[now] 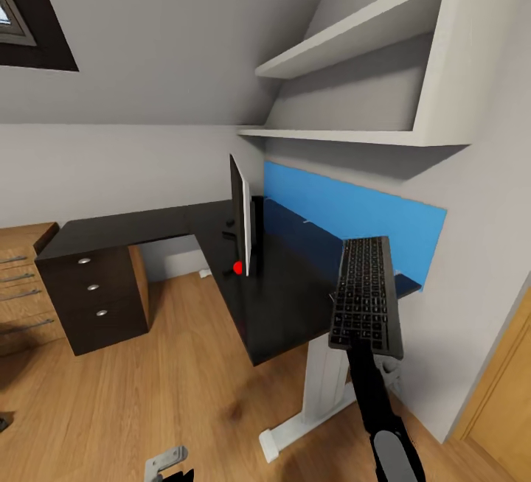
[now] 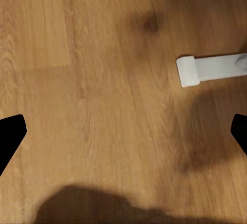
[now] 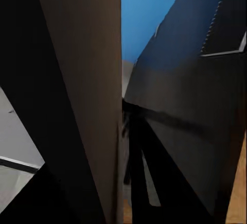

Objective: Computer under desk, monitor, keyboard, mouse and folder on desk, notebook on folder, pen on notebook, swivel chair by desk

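The right gripper (image 1: 363, 340) clamps its fingers on the near edge of the keyboard (image 1: 366, 292), holding it above the counter (image 1: 280, 298), right of the monitor (image 1: 240, 215). The left gripper's (image 2: 123, 131) fingers (image 2: 11, 134) spread wide, empty, over the wooden floor (image 2: 92, 70).

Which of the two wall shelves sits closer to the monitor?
The lower shelf, just above the blue panel; the monitor stands below its end. The upper shelf sits higher, under the sloped ceiling.

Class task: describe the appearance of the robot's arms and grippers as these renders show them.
The right arm is a slim black limb with a grey oval panel near the bottom. The left gripper has black, angular fingertips, and a light grey bracket-like part shows in the head view.
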### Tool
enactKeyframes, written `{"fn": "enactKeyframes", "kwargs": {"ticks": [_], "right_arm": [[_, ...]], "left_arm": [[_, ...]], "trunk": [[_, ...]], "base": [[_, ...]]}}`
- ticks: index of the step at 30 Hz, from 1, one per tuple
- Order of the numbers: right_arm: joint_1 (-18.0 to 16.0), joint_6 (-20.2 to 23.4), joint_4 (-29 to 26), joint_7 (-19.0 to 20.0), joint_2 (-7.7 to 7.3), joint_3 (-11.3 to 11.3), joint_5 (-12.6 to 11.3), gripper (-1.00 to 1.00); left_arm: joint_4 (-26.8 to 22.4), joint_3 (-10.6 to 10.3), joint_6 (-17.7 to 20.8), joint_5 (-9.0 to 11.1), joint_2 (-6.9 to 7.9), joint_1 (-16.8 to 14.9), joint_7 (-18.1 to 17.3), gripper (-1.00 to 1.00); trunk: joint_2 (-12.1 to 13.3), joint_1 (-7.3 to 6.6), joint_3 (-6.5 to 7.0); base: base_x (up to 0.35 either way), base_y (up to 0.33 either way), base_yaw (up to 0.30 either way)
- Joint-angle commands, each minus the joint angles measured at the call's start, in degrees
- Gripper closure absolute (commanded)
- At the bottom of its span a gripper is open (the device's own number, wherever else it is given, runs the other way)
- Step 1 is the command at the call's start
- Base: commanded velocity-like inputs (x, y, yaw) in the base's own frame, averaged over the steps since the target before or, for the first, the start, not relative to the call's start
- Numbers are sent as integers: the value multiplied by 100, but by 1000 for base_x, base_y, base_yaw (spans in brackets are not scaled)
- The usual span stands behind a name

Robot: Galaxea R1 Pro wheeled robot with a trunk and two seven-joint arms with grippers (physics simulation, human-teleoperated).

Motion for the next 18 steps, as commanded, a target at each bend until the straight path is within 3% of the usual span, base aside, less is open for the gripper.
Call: {"fn": "enactKeyframes", "kwargs": {"ticks": [1,3,6,10,12,17,18], "right_arm": [[103,-7,-22,64,3,10,-61,100],[268,-9,-64,67,3,21,-66,100],[778,-11,-271,205,2,31,-108,100],[1314,-1,-307,713,-25,33,-123,100],[1531,-2,-199,1269,-43,25,-110,100],[1686,5,85,2111,-94,11,-105,100],[1764,-3,224,2444,-139,8,-90,100]], "left_arm": [[-10,-28,15,59,8,-2,54,-100],[-10,-28,15,58,8,-2,57,-100],[-10,-21,15,58,14,-3,61,-100],[-10,-19,15,64,46,-2,54,-100],[-10,-18,15,65,50,-2,54,-100],[-10,-18,15,64,51,-1,60,-100],[-10,-20,15,59,48,-2,67,-100]], "trunk": [[-3,0,-5],[-3,0,-5],[-3,0,-5],[-3,0,-5],[-3,0,-5],[-3,0,-5],[-3,0,-5]], "base": [[0,0,0],[0,0,0],[0,0,0],[0,0,0],[0,0,0],[0,0,0],[0,0,0]]}}
